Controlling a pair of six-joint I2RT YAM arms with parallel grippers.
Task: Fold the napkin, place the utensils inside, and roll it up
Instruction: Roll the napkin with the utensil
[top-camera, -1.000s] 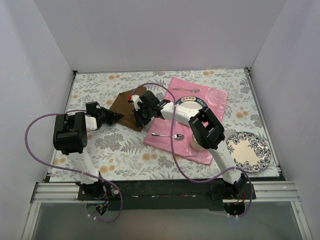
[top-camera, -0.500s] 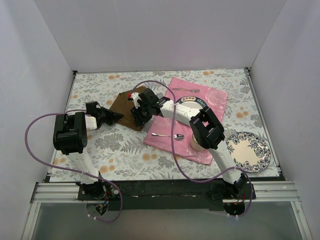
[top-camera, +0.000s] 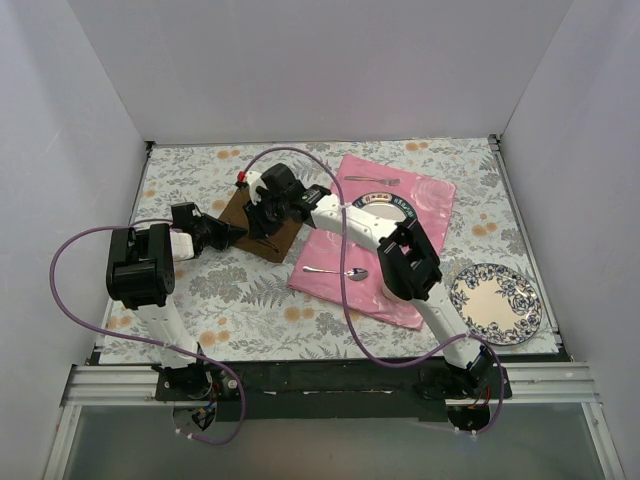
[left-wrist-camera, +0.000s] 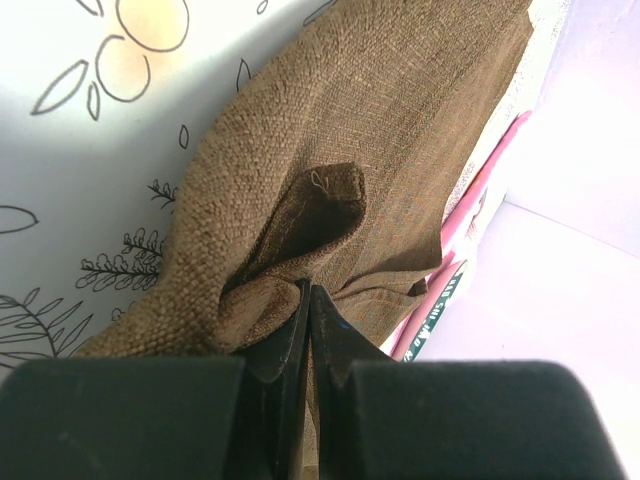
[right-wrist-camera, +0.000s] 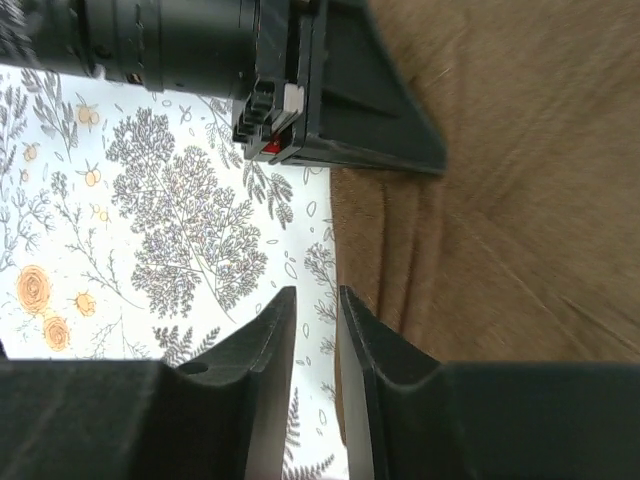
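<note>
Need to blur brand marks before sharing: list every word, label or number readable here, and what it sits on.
White lettering on the dark rim of the plate lying on the pink cloth: too small and blurred to read, in both the top and left wrist views.
No other words, numbers or labels are visible.

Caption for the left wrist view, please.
Left gripper pinching a bunched edge of the brown napkin on the floral tablecloth.

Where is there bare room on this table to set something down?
Bare tablecloth lies behind the napkin at far left, and near, between the spoon and the arm bases. Crowded: both arms meet at the napkin; the pink mat holds the spoon, a fork and a plate.
</note>
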